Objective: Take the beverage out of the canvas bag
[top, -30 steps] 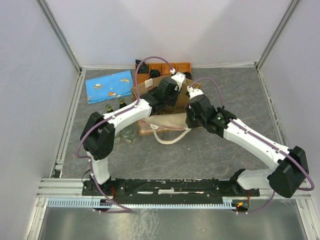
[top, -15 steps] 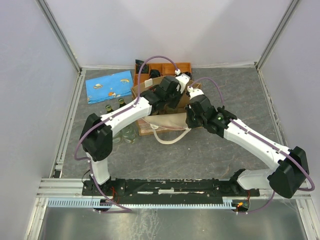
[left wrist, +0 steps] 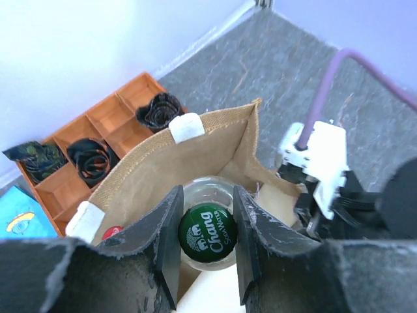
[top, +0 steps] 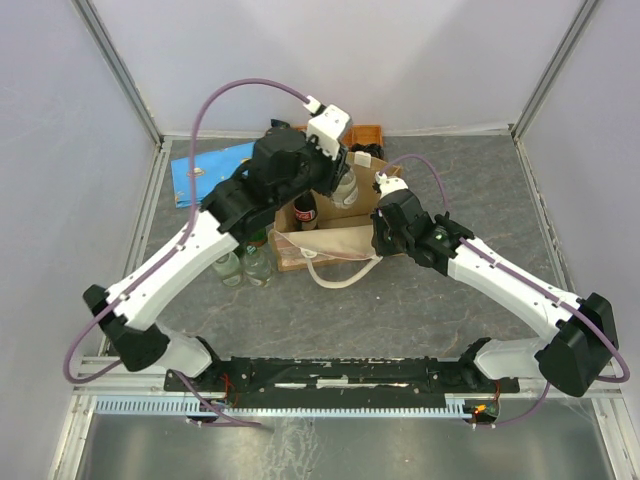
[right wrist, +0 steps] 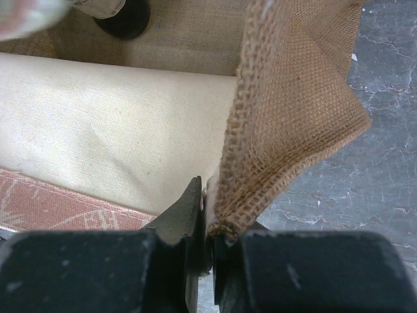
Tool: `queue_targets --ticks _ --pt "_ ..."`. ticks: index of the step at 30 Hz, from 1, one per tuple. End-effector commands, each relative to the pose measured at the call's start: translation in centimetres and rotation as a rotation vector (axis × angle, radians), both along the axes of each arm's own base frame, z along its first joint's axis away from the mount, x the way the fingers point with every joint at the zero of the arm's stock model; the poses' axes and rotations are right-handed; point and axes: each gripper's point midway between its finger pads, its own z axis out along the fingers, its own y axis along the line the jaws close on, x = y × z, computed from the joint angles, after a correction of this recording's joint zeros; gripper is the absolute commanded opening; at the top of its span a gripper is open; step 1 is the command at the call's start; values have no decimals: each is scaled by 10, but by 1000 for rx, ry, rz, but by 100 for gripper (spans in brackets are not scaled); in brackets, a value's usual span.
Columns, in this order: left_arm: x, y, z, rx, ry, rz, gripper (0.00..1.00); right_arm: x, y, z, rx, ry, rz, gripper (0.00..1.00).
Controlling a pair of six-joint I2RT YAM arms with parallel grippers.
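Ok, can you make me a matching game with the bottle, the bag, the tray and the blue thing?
Things:
1. green-capped bottle
2. canvas bag
3. orange tray
4. blue pouch

Where or how:
A. lying flat on the table
B. edge pinched by the right end effector
C. holding dark rolled things
D. gripped by the left end effector

Pairs: 1-D, 2-B, 3-C, 4-A

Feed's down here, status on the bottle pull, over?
Left gripper shut on bottle, over open bag. Right gripper pinching bag edge. Second bottle inside bag.
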Motion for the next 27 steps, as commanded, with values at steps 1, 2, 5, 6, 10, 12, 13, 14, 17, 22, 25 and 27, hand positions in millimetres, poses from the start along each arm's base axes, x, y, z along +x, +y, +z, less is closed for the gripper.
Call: queue_targets --ticks 1,2,5,6,10,12,13,14,17,22,25,27 --pt "-30 31 112 -177 -222 -10 3 4 0 16 22 -59 -9 13" --pt "-37 38 116 -182 -226 -11 3 5 0 16 22 -61 -10 13" --pt "-57 60 125 -190 -225 -8 3 6 0 15 19 -62 -13 13" --pt "-64 68 126 -190 -220 -7 3 7 1 15 19 -61 -14 13" --pt "-86 98 121 -186 -183 24 3 8 2 12 15 -53 -16 13" --pt "-95 112 117 -184 -162 54 3 8 3 11 15 -50 -13 13" --pt "-100 120 115 -185 -153 64 3 8 3 11 15 -48 -13 13" --pt "-104 126 112 -184 -139 74 3 8 3 10 14 -46 -13 13" --pt "-114 138 99 -177 -96 95 3 9 5 9 14 -43 -12 13" --pt "-121 139 48 -131 31 103 3 11 7 8 2 -35 -6 13" --pt "-122 133 2 -115 127 113 3 12 7 8 -1 -32 -4 13" --pt "-123 129 -12 -156 139 110 3 12 8 7 -4 -30 -1 13"
